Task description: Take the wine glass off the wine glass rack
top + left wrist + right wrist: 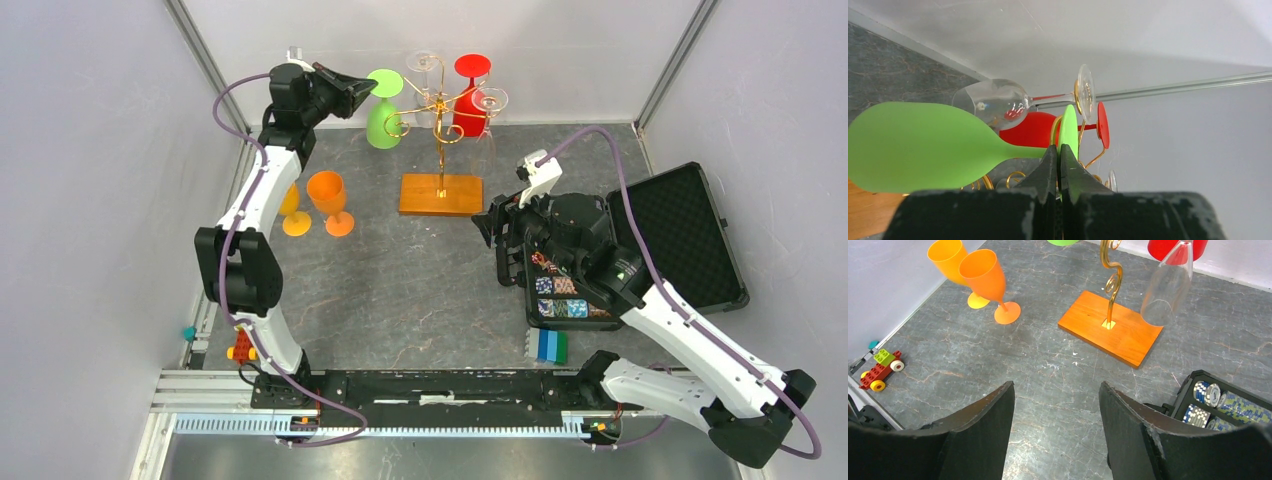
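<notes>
Left gripper (1058,156), clamped on the green glass (923,145) at its foot, should draw it level off the rack (441,194), sparing the clear glass (998,100) beside it; right gripper (1055,405) hangs open.

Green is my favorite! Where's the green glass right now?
In the top view, the green wine glass hangs upside down on the left side of the gold rack at the table's back, its foot pinched by the left gripper.
</notes>
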`<control>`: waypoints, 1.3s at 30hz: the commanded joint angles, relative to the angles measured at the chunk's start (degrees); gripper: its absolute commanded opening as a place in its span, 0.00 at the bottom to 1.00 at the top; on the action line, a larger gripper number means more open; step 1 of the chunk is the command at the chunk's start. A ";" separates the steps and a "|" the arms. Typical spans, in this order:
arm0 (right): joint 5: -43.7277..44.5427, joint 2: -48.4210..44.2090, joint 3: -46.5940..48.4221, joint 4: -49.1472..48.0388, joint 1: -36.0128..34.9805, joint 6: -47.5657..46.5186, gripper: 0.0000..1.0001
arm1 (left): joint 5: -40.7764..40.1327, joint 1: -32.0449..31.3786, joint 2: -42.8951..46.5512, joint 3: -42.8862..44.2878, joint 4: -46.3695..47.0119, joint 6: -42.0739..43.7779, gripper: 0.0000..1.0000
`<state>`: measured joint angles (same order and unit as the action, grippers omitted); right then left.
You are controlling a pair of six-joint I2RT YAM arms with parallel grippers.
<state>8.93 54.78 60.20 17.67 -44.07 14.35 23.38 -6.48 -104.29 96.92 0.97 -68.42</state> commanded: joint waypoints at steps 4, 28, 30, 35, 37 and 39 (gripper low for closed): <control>0.00 -1.43 -0.29 -2.08 0.22 0.61 0.68 | 3.01 0.23 3.40 1.23 4.17 -3.19 0.02; 0.41 -1.32 -0.59 -2.91 0.25 0.31 0.68 | 9.88 -1.87 -4.25 9.50 12.29 -7.41 0.02; 0.46 -1.44 -0.69 -2.98 0.26 0.38 0.68 | 11.16 -1.96 -4.02 9.03 12.29 -8.08 0.02; 0.34 -1.48 -0.81 -3.10 0.21 0.58 0.68 | 12.13 -2.09 -2.47 7.46 9.70 -7.04 0.02; 0.19 -1.43 -0.88 -3.26 0.22 0.71 0.68 | 12.68 -2.13 -1.87 6.79 9.31 -6.90 0.02; 0.01 -1.50 -0.92 -3.30 0.22 0.89 0.67 | 13.00 -2.05 -1.17 6.29 8.02 -6.43 0.02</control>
<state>9.04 54.30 59.57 16.82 -44.07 14.39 33.56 -8.38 -108.81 103.53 9.17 -74.28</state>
